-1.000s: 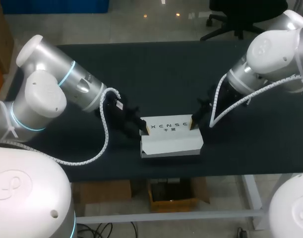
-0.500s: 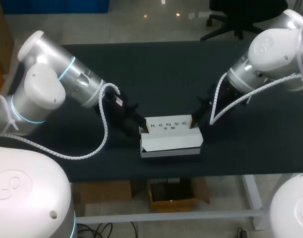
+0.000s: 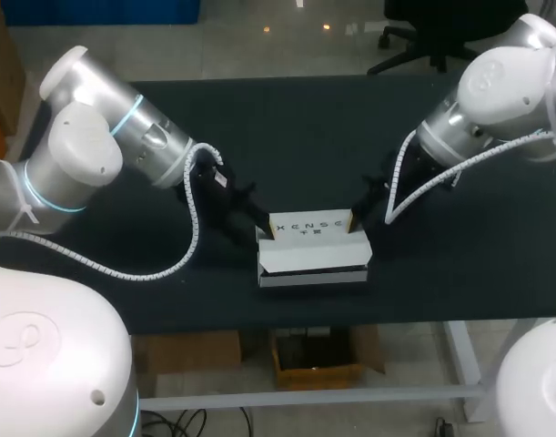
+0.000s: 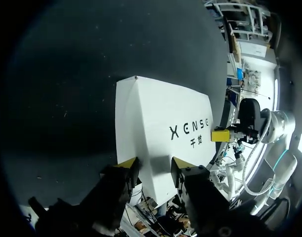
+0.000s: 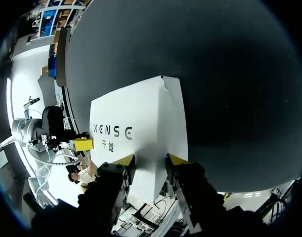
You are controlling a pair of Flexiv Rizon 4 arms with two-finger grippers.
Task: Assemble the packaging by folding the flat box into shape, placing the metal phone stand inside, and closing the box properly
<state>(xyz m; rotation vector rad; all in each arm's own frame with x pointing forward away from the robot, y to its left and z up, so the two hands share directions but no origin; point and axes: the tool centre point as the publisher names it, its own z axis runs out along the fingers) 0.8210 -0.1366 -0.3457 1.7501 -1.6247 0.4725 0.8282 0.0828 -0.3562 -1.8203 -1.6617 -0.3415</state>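
The white box (image 3: 314, 259) is laid lengthwise along the near edge of the bench (image 3: 305, 127), its ends pinched by the left gripper (image 4: 153, 164) and the right gripper (image 5: 150, 159).

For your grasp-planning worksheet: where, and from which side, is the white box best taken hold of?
Probably at the short ends of the white box, near its printed panel, one arm coming in from each side. It lies long across the table and low, so those ends stand free and face outward.

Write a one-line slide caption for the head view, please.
Packaging step: left gripper and right gripper at opposite ends of the white box on the dark table.
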